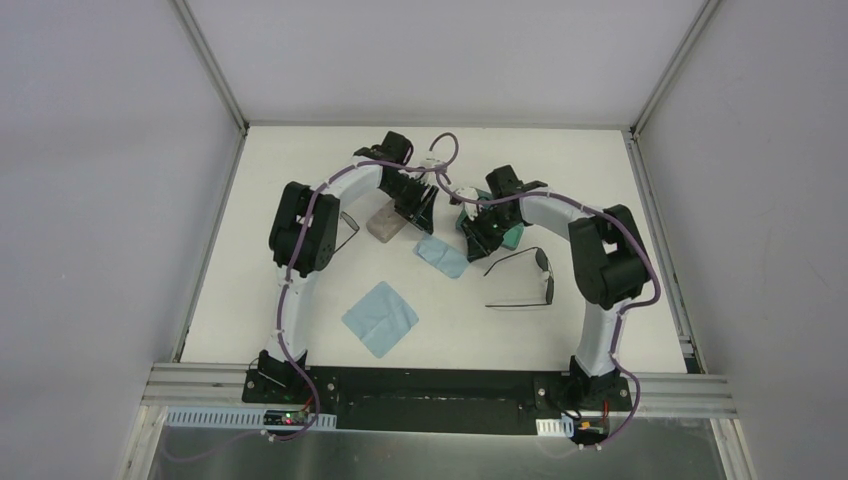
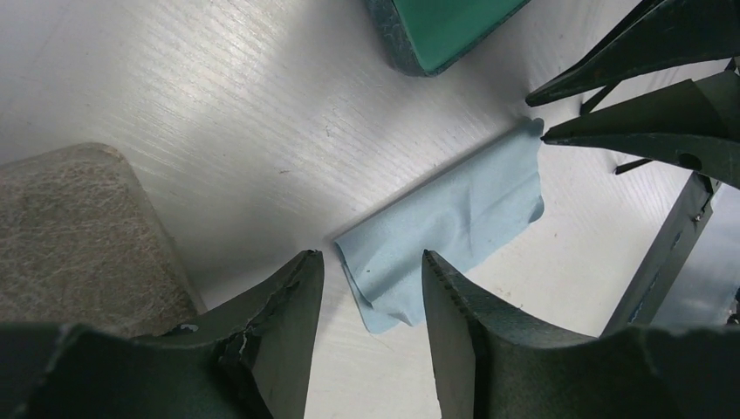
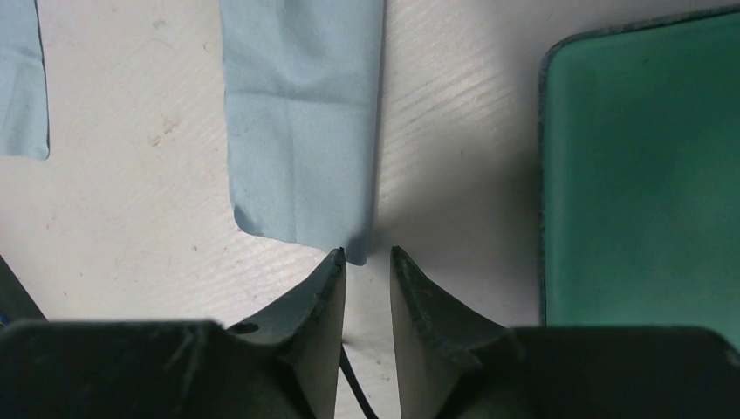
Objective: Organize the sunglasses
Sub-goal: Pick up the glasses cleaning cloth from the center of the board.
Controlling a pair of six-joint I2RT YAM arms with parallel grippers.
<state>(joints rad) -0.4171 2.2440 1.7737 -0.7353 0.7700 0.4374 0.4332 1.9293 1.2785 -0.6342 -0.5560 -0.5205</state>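
Note:
One pair of black wire-framed sunglasses (image 1: 525,280) lies unfolded on the table, right of centre, beside the right arm. A second pair (image 1: 350,230) shows partly from behind the left arm's elbow. My left gripper (image 1: 420,212) is open and empty; in the left wrist view (image 2: 373,257) its fingers stand over the corner of a light blue cloth (image 2: 454,218). My right gripper (image 1: 478,240) is narrowly open and empty, its tips (image 3: 366,253) at the edge of the same cloth (image 3: 301,113). A thin black sunglasses arm (image 3: 353,388) shows between its fingers.
A beige case (image 1: 385,225) lies left of my left gripper (image 2: 70,236). A teal-lined blue case (image 1: 508,238) lies open beside my right gripper (image 3: 646,175). A second light blue cloth (image 1: 380,318) lies nearer the front. The two grippers are close together.

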